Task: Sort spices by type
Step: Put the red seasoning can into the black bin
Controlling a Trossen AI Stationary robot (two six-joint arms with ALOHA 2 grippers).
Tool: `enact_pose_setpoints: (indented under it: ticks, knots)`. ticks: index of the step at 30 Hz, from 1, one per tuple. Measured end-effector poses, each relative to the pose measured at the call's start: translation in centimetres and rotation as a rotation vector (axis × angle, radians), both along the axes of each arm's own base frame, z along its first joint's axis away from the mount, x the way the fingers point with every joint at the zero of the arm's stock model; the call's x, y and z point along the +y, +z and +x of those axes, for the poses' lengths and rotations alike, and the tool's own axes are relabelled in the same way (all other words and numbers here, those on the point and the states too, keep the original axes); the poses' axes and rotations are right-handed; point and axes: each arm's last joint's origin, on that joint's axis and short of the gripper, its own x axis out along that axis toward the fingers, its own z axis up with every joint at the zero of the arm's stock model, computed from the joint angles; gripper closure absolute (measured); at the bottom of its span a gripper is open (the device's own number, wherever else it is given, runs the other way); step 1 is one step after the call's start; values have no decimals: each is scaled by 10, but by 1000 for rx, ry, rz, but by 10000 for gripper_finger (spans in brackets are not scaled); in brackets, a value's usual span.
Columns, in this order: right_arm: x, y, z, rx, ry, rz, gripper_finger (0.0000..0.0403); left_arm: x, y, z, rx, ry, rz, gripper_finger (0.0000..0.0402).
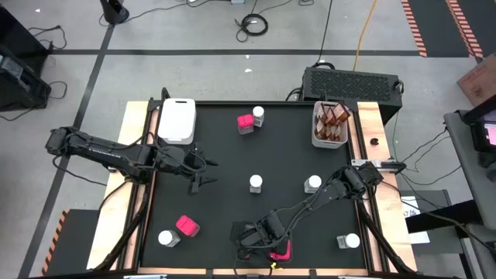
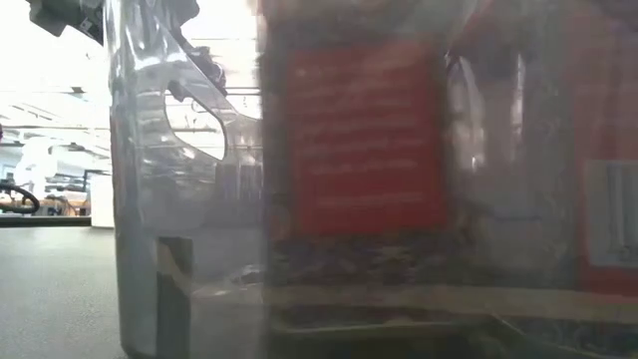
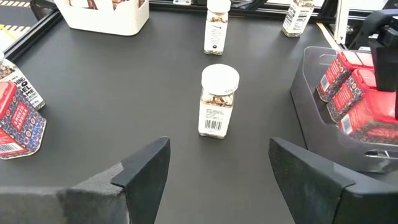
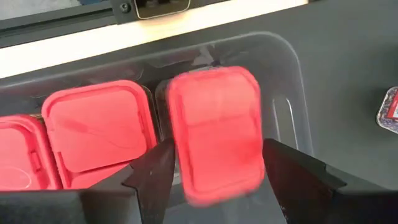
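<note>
My right gripper (image 4: 214, 180) stands open over a clear tray (image 4: 286, 87) at the table's near edge (image 1: 275, 252). A pink spice box (image 4: 214, 134), blurred, lies between and below its fingers, beside two other pink boxes (image 4: 96, 134) in the tray. My left gripper (image 3: 217, 168) is open and hovers at the table's left (image 1: 203, 172), facing a white-lidded clear jar (image 3: 217, 102) that stands upright on the mat. The low view is filled by the clear tray's wall (image 2: 150, 199) and a pink box's label (image 2: 364, 140).
A white tray (image 1: 177, 120) sits at the far left, and a tray of brown jars (image 1: 329, 124) at the far right. Loose on the mat are pink boxes (image 1: 246, 124) (image 1: 187, 226) and white-lidded jars (image 1: 258, 116) (image 1: 313, 184) (image 1: 351, 241) (image 1: 165, 238).
</note>
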Motion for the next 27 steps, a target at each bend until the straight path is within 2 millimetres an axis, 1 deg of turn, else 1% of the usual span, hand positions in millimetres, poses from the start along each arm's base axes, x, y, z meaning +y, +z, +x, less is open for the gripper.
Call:
enact_pose_setpoints:
  ticks: [8, 10, 18, 21, 24, 27]
  knots:
    - [0, 0, 0, -5, 12, -5, 165, 0, 0, 0, 0, 0, 0, 125]
    - [-1, 3, -1, -16, 18, -17, 165, 0, 0, 0, 0, 0, 0, 125]
    - [-6, 34, -11, -61, -31, 11, 165, 0, 0, 0, 0, 0, 0, 125]
    - [-8, 44, -10, -101, -47, 43, 168, 0, 0, 0, 0, 0, 0, 125]
    - [-10, 48, -3, -145, -94, 95, 193, 0, 0, 0, 0, 0, 0, 125]
    - [-14, 45, 3, -136, -105, 145, 244, 0, 0, 0, 0, 1, -1, 125]
